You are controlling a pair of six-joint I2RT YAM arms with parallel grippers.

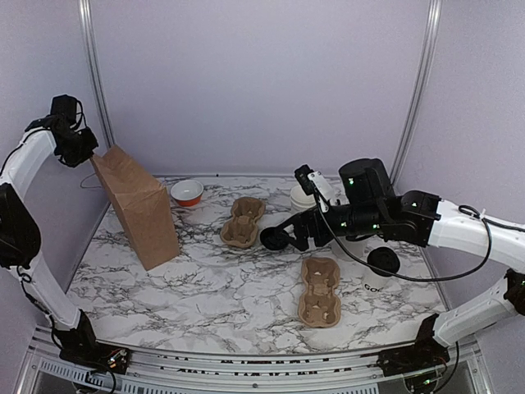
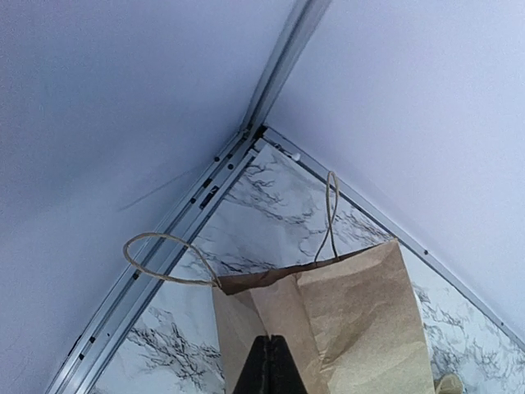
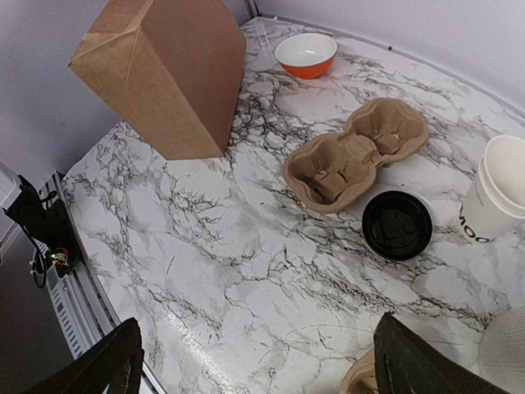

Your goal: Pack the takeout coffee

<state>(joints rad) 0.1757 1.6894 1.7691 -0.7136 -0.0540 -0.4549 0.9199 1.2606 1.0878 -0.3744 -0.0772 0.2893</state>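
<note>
Marble tabletop (image 1: 205, 279): left gripper (image 2: 271, 365) is pinching the paper bag (image 2: 353, 328) by its rim, swiftly moving it, tilted; right gripper (image 3: 258, 353) is hovering wide, empty.

Top camera looks down from high at the near edge over the whole table (image 1: 205, 287). Left wrist sits close above the paper bag (image 2: 353, 328), facing the corner; right wrist overlooks the same bag (upper left).

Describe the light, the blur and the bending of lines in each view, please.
Top external: soft even light, only a faint shadow beside the brown paper bag; the frame posts lean. Left wrist: the bag's twine handles are sharp, the left gripper is a dark silhouette. Right wrist: the right gripper shows dark, soft-edged fingers; a weak sheen lies on the marble table near them.
</note>
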